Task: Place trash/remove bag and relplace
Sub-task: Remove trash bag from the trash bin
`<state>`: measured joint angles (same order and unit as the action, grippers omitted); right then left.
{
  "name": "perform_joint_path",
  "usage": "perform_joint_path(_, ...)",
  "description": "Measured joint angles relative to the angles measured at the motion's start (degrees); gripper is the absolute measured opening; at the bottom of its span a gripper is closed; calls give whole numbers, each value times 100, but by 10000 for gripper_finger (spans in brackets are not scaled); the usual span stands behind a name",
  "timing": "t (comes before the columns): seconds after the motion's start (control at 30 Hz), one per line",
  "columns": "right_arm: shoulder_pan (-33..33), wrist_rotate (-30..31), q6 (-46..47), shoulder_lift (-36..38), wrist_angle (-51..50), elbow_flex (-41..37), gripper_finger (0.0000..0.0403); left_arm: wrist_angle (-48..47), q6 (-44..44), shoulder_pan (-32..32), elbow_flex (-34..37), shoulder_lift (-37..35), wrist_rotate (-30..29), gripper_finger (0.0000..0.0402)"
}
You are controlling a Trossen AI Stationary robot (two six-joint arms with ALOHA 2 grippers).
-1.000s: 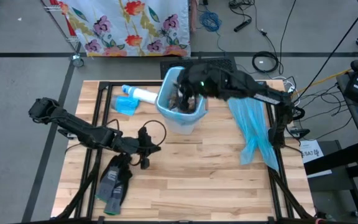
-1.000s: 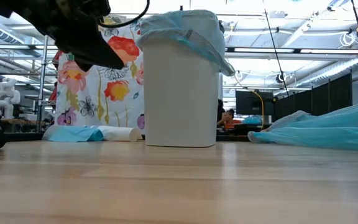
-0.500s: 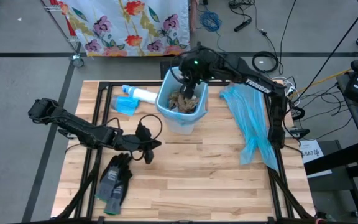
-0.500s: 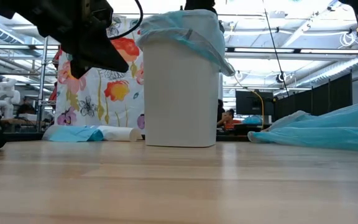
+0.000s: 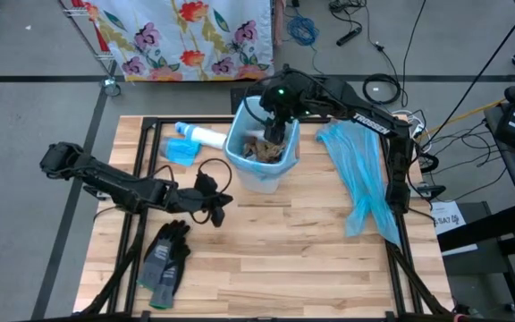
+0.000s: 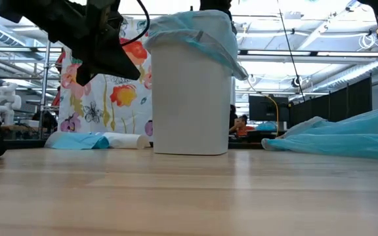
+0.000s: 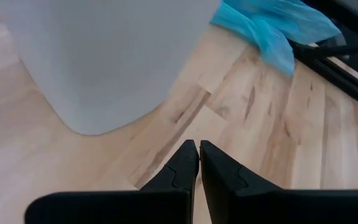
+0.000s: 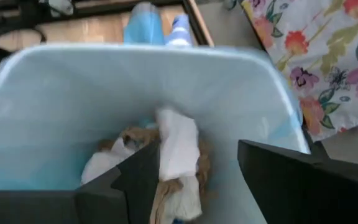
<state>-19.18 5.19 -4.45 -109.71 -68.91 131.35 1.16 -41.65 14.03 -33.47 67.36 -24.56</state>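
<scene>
A white bin (image 5: 259,168) lined with a light blue bag (image 6: 199,29) stands at the table's far middle. Trash lies inside it: brown paper wads (image 8: 134,134) and a white scrap (image 8: 178,146). My right gripper (image 8: 194,149) hangs open over the bin's far side (image 5: 275,125), its fingers pointing down at the trash, the white scrap right beside one finger. My left gripper (image 5: 217,201) is shut on nothing and hovers above the table, near and left of the bin (image 7: 104,62).
A spare blue bag (image 5: 365,179) lies crumpled along the table's right side. A white tube bottle (image 5: 206,136) and a blue wrapper (image 5: 181,152) lie left of the bin. Dark grey gloves (image 5: 164,259) lie near the front left. Bare wood stretches across the near middle.
My right arm has come down and shifted a little toward the table's far edge, uncovering the bin's inside, and now hangs over the bin's far rim. My left gripper has drifted a little toward the far edge and the bin, still shut.
</scene>
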Motion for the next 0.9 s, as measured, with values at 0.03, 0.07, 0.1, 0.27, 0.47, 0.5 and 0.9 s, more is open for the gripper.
perform_joint_path(0.03,2,0,-37,10,-77,2,210,-5,0,-33,0,2,0,24)
perform_joint_path(0.07,2,0,-79,17,-152,2,211,-19,7,-67,0,2,0,24)
perform_joint_path(0.1,4,0,-95,20,-233,2,212,-25,19,-100,0,2,0,24)
perform_joint_path(0.27,2,-4,-91,44,-777,2,212,-303,-131,-348,0,1,0,24)
perform_joint_path(0.47,1,-264,239,506,-919,2,212,-841,385,-752,-2,-726,312,24)
perform_joint_path(0.5,0,-254,351,605,-997,2,212,-1035,507,-808,2,-912,368,24)
perform_joint_path(0.9,433,967,2436,1404,-2147,4,212,-2171,2126,-1751,4,-2557,637,24)
